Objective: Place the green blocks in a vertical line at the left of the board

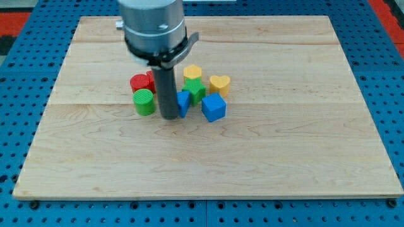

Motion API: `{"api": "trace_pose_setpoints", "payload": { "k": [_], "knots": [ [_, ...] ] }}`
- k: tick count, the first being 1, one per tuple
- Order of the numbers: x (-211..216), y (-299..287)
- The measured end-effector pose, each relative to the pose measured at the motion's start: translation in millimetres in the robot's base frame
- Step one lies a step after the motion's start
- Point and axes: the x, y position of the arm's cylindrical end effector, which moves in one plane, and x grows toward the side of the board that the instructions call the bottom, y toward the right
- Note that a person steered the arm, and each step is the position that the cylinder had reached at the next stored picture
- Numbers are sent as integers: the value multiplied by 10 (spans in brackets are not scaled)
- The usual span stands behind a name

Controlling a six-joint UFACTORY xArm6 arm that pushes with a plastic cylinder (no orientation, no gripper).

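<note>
Pictured mid-task on a pale wooden board (pixel 208 157) over a blue perforated table (pixel 19 101): my tip (pixel 170 117) planted in the thick of a block cluster near the board's middle, just right of the green cylinder (pixel 144 102) and pressed close against a small blue block (pixel 184 104), shape partly hidden by the rod. No pincer on this arm, only the straight dark rod, so nothing to open or close. Second green block (pixel 196 91), shape hard to make out, wedged further right among a yellow block (pixel 192 72) above it, a yellow heart (pixel 219 83) to its right and a blue cube (pixel 214 108) below right. Red cylinder (pixel 139 82) sitting directly above the green cylinder, apparently touching it, with another red piece half hidden behind the rod. Both greens well short of the board's left side, no vertical line yet begun. Likely light, rigid plastic pieces, quick to slide on smooth wood and quick to spin or slip aside under an off-centre nudge; the ribbed cylinder prone to rolling off the tip's line. No lifting possible, so best met square on the right-hand face, at mid-height, and shoved leftward. Green cylinder the easier first candidate, lying open to the left; the other green boxed in, likely to drag neighbours along
</note>
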Motion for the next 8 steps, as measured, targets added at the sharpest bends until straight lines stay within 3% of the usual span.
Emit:
{"api": "trace_pose_setpoints", "payload": {
  "k": [4,5,6,7,8],
  "knots": [
    [-1185,781],
    [-1315,433],
    [-1138,355],
    [-1093,-110],
    [-1357,59]
  ]
}}
